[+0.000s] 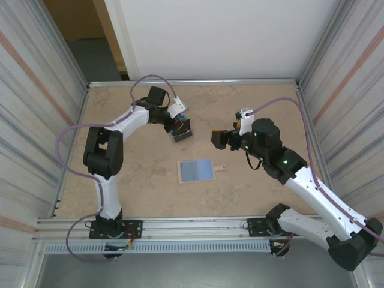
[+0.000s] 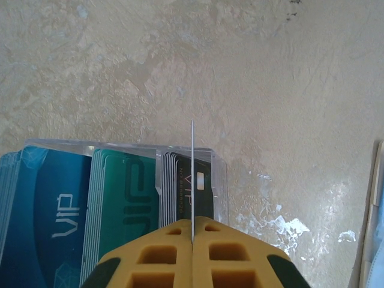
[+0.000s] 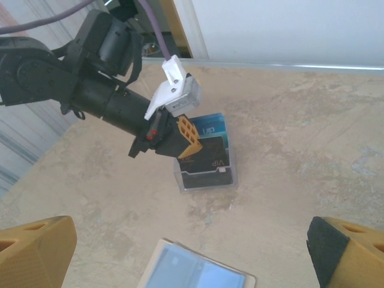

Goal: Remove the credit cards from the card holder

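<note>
While the left gripper (image 2: 192,231) pinched a card (image 2: 192,174) edge-on over the tray (image 2: 221,180), right gripper (image 1: 219,139) spread, the holder (image 1: 196,170) lay open nearer; dropped tilted, the card might miss its stack (image 2: 175,186).

credit cards (image 2: 120,204): blue, teal, black | card holder (image 1: 196,170): beige, pale blue inside | table (image 1: 258,102): mottled sand

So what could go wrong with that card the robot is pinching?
The left pincer grips the credit card only at one end, so it might slip or twist. It hangs over the clear tray of card stacks; let go crooked, it could catch the tray's wall or land outside.
</note>
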Tool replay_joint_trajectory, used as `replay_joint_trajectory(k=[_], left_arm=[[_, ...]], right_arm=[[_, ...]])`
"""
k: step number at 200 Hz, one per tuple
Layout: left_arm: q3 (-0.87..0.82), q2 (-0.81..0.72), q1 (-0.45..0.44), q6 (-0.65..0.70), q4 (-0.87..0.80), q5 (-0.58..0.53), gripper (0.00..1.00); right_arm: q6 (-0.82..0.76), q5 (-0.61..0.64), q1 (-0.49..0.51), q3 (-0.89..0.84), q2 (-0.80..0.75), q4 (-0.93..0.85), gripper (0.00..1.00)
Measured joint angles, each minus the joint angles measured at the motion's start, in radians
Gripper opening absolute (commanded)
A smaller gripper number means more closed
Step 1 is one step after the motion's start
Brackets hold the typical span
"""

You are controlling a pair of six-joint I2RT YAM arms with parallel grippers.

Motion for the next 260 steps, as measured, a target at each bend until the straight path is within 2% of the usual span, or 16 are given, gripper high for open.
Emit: replay_joint_trajectory(k=[34,71,118,154,187,198,204,242,260], left_arm=[[0.001,0.019,0.0,0.0,-0.004,-0.001,0.0],[0.003,0.032,0.0,0.0,-0.006,-0.005,0.12],[0.01,0.032,-0.005,-0.001,-0.022,-0.034,0.2],[0.016,0.021,-0.02,-0.001,-0.029,-0.054,0.21],[0.01,-0.044,-0.034,-0.021,-0.029,-0.079,0.26],[-0.012,-0.094,-0.034,-0.039,-0.016,-0.09,0.32],[-0.03,-0.127,-0.034,-0.047,-0.008,-0.098,0.39],[-0.227,-0.397,-0.034,-0.164,0.106,-0.192,0.97],[-0.357,-0.539,-0.034,-0.226,0.184,-0.255,0.99]], right_arm=[[0.0,0.0,-0.004,-0.002,0.0,0.0,0.99],[0.0,-0.001,-0.005,-0.006,0.0,0.0,0.98],[0.002,-0.011,-0.005,-0.009,0.0,0.0,0.99],[0.016,-0.007,-0.005,-0.012,0.003,0.0,0.98],[0.042,0.024,-0.005,-0.011,0.033,-0.021,0.98],[0.055,0.04,-0.004,-0.009,0.056,-0.036,0.99],[0.064,0.051,-0.002,-0.005,0.074,-0.047,1.0],[0.143,0.133,0.059,0.057,0.215,-0.148,0.86],[0.179,0.172,0.117,0.109,0.298,-0.206,0.78]])
